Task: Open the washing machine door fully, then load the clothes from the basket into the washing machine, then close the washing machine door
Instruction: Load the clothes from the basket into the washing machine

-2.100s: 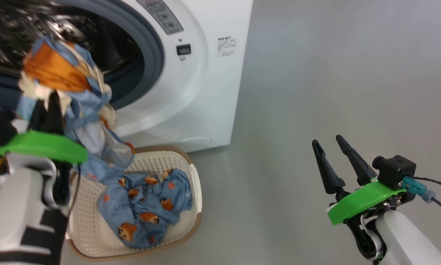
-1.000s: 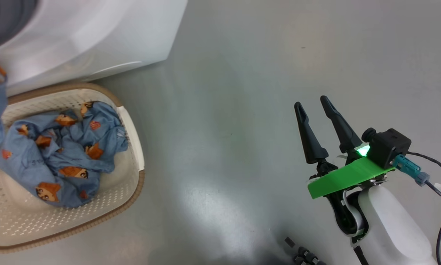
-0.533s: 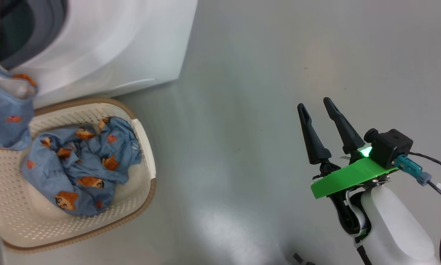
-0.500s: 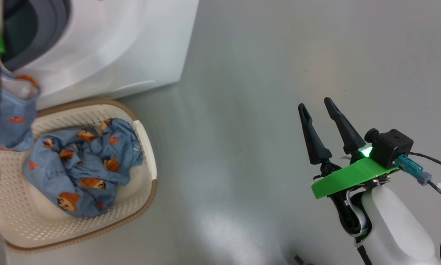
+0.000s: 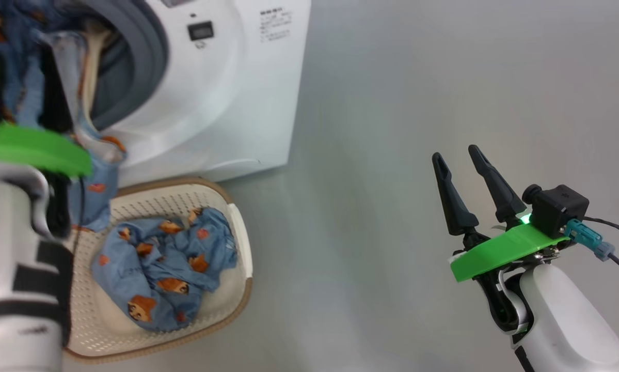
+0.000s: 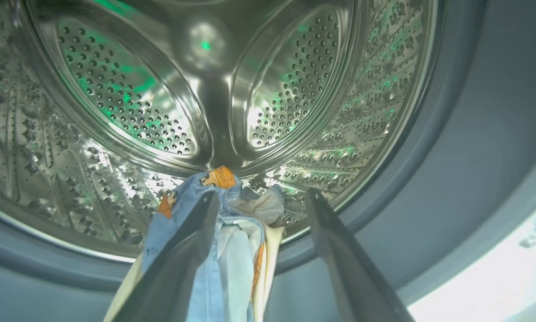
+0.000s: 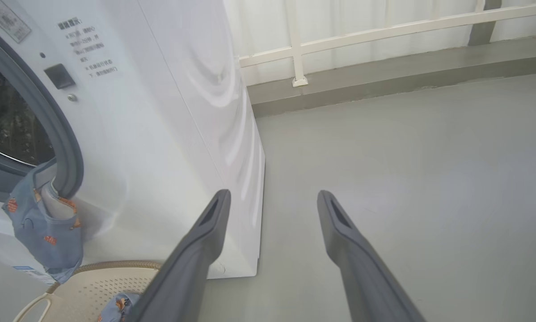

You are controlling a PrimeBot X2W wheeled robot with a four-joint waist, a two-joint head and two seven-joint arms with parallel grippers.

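Blue cotton is my worry. One garment (image 7: 44, 232) lies across the lower lip at the mouth of the washing machine (image 5: 226, 103), its top just inside the steel drum (image 6: 129, 103), its tail hanging over the grey seal (image 7: 66, 147) toward the basket (image 5: 149, 204). My left pincer (image 6: 262, 197) is at the mouth, spread wide and gripping nothing; the cloth merely leans along one finger (image 6: 183, 255). My right pincer (image 5: 456, 155) hangs open and empty over the bare floor (image 5: 392, 129), well apart from everything.

Much of the garment's weight seems to be outside, so it may slide off the lip and drop back into the basket or onto the floor beside it. If I draw my left arm back, the fold resting on my finger could catch and come out with it. And with the tail over the seal, the door would shut on cloth and might not latch. I judge it needs a push deeper in.

A second garment (image 5: 159, 268) lies bunched on the basket's bottom. The basket stands on the floor right before the machine's front; touching or not, I cannot tell. My own left forearm (image 5: 4, 232) covers the basket's left end from the head camera, which will hamper the next reach. A white railing (image 7: 384, 31) runs along the floor's far edge, out of the way.
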